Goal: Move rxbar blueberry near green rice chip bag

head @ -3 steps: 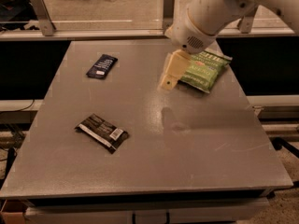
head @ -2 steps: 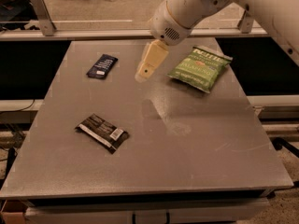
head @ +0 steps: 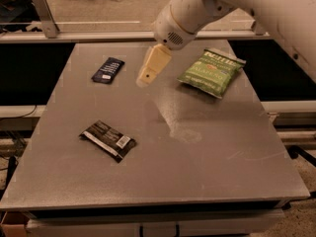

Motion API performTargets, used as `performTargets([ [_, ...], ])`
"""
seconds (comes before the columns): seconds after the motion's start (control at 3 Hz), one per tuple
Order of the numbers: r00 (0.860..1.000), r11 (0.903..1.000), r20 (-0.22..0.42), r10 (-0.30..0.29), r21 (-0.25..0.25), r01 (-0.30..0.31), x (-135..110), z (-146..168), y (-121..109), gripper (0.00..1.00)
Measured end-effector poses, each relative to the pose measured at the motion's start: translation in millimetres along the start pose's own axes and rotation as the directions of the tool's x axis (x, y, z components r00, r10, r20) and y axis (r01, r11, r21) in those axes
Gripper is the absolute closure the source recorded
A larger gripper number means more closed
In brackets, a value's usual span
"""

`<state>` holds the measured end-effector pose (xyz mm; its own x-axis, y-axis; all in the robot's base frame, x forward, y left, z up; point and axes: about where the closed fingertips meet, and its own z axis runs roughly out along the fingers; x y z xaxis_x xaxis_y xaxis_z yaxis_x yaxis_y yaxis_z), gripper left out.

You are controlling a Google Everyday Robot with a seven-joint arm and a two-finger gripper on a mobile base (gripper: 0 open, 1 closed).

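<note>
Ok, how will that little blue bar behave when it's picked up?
The rxbar blueberry lies flat and thin, so it probably gives little edge to grip. Its small wrapper looks light, so it may slide on the table if nudged. The hand hovers between it and the green rice chip bag.

Hand (head: 144,79) between bar (head: 107,70) and bag (head: 212,73)

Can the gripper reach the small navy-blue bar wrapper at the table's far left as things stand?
Probably yes. The gripper hangs above the grey table, just beside the small flat navy-blue bar wrapper, with only bare tabletop between them. The puffy green chip bag lies on its other side.
</note>
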<state>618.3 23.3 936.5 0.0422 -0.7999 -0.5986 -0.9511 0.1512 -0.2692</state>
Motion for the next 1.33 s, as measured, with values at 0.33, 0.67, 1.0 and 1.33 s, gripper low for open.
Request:
performTargets([
  [0.33,0.998,0.9992,0.053,0.038,-0.017,-0.038,-8.1,42.9,-10.9,0.0],
  [0.67,0.99,0.995,0.103,0.098,-0.027,-0.096,-8.8,88.4,-25.4,0.0],
  [1.0,0.981,0.9914,0.145,0.131,-0.019,-0.13,-14.7,122.6,-44.0,0.0],
  [1.33,0.976,0.989,0.161,0.148,-0.016,-0.147,-16.3,152.3,-57.7,0.0],
])
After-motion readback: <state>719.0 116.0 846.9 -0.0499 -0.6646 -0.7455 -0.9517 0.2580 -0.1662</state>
